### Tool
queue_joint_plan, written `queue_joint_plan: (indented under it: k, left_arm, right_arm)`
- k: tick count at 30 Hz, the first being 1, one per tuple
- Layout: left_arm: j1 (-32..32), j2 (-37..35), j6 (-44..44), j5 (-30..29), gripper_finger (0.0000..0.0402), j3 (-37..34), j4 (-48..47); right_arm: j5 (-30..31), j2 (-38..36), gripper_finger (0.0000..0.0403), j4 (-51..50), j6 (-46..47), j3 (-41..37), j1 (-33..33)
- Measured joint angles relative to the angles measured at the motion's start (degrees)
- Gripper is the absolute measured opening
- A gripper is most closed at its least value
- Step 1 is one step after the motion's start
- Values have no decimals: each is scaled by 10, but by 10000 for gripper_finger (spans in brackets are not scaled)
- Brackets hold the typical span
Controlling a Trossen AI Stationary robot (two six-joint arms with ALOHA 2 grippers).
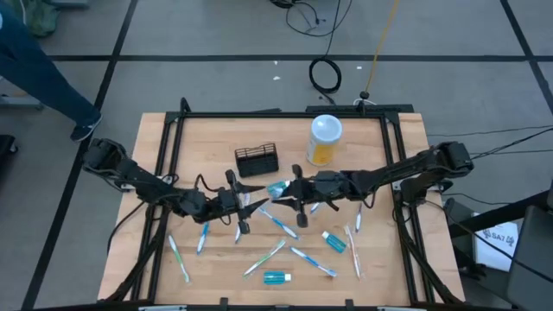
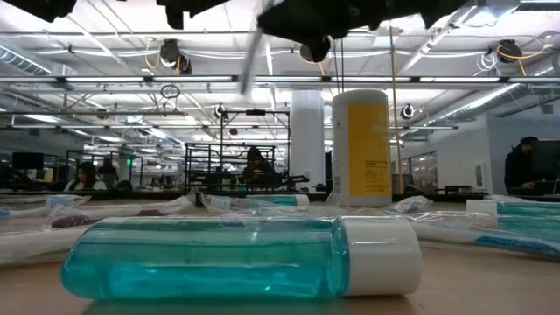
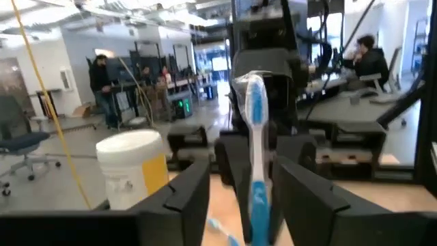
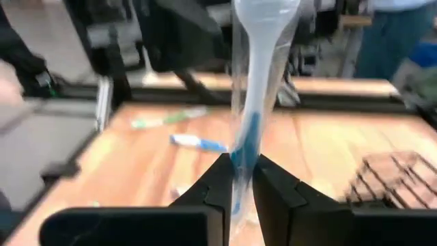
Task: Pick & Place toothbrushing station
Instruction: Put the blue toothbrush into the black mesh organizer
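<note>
We note the toothbrushing station [image 1: 257,160] standing empty toward the bench's [image 1: 406,142] far edge, left of the yellow container [image 1: 325,139]. Nearer mid-bench, the right gripper [image 1: 289,192] has its fingers [image 4: 273,188] clamped on a wrapped blue toothbrush [image 4: 254,102]. The left gripper [image 1: 246,206] faces it with fingers [image 3: 181,198] parted either side of that toothbrush, not touching.
</note>
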Motion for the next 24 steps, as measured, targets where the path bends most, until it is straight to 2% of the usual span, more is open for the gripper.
queue_joint_plan:
  k: [4, 9, 11, 15, 24]
  left_arm:
    - [4, -34, -53, 5, 197, 10, -99]
    - [24, -39, -111, 95, 217, 55, -234]
    - [32, -27, -129, 111, 217, 76, -251]
    - [49, -13, -139, 97, 218, 93, -276]
    - [83, -13, -154, 102, 218, 93, -295]
  right_arm:
    - [60, -11, 39, -62, -1, 0, 4]
    - [65, -8, 33, -62, -11, 0, 3]
    - [64, -7, 33, -70, -12, 0, 3]
    - [65, -8, 34, -69, -11, 0, 5]
    - [64, -7, 34, -61, -13, 0, 8]
